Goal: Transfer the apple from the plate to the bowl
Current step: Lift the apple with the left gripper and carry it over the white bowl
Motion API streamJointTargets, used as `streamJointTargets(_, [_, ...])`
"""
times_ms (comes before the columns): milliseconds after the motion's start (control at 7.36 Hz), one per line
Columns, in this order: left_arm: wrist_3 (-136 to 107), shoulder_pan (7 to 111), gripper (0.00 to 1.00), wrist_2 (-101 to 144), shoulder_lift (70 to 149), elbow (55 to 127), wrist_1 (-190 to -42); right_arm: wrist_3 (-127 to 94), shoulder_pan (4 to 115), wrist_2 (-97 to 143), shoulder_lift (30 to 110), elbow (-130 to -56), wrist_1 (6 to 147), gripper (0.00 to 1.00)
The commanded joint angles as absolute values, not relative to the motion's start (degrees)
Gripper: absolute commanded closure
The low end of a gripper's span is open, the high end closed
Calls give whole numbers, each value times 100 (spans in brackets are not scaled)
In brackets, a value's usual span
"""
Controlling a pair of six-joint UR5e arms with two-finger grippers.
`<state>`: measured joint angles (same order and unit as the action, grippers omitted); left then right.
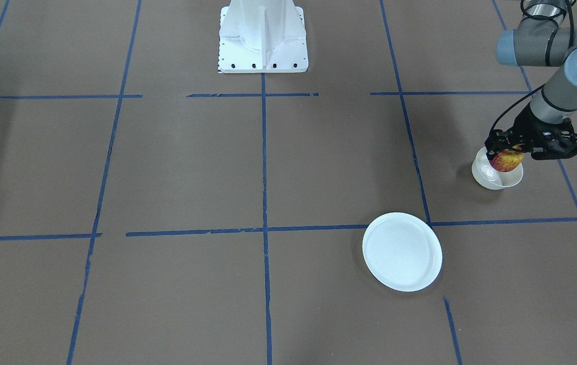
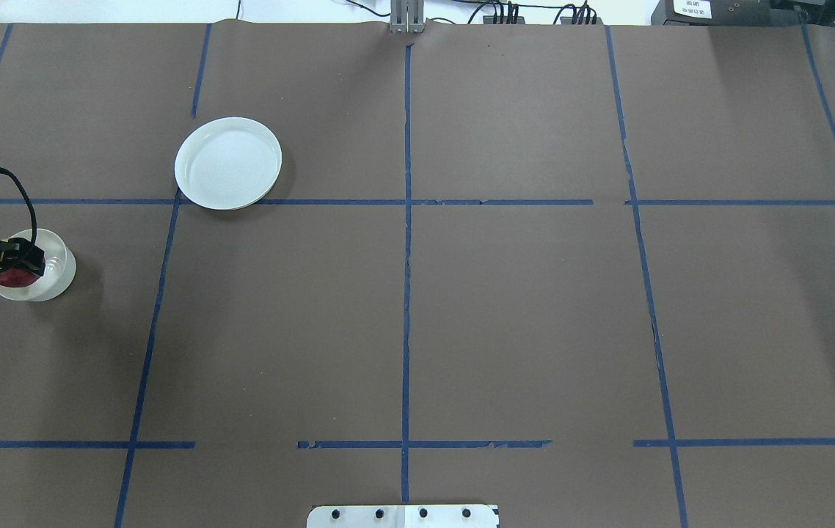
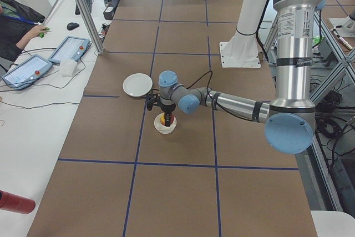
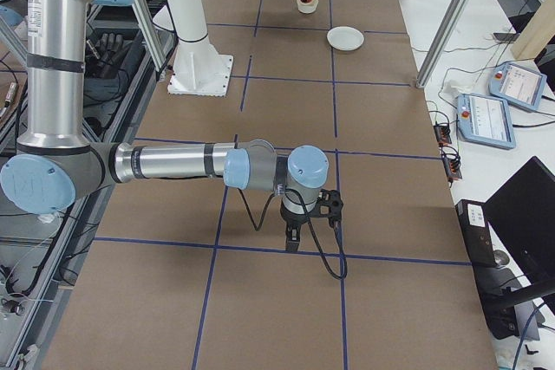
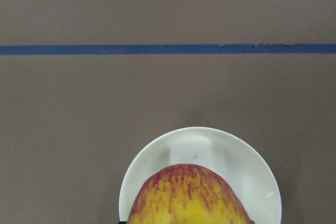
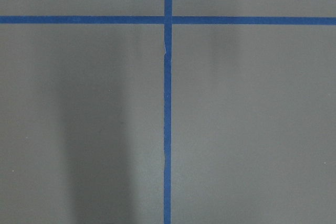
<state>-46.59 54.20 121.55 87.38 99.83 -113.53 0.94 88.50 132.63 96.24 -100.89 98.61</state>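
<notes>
One arm is placed for this: the left end effector pinches the apple directly over the bowl, so the coming move looks like a short drop and a release. I cannot tell whether the fruit touches the bowl's floor. The plate lies bare, well apart on the bench. The right end effector hangs far off, and I cannot tell how far open it is.

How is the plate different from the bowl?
The plate is wide and flat; the bowl is smaller and deeper. The plate is empty; the bowl has the apple held at its opening by the left end effector. Both are round, white and sit on the brown table.
</notes>
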Motion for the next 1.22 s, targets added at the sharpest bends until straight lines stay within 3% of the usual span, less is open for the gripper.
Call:
streamJointTargets(0, [-4711, 5317, 100, 12155, 8745, 9941, -11364, 97, 8851, 13263, 9624, -10090, 9861, 0])
streamJointTargets(136, [-4667, 5317, 77, 12155, 8745, 9906, -11364, 97, 8851, 13263, 9624, -10090, 9861, 0])
streamJointTargets(272, [-4650, 5317, 36, 12155, 8736, 9879, -11364, 97, 8859, 13263, 9624, -10090, 9861, 0])
streamJointTargets(544, [-4649, 5326, 24, 12190, 8754, 9870, -11364, 97, 8851, 13263, 9624, -10090, 9861, 0])
streamJointTargets(816, [-4649, 5326, 0, 12173, 8763, 9879, -11356, 97, 8851, 13263, 9624, -10090, 9861, 0])
streamJointTargets(1087, [-4649, 5335, 0, 12208, 8754, 9958, -11329, 97, 8851, 13263, 9624, -10090, 9861, 0])
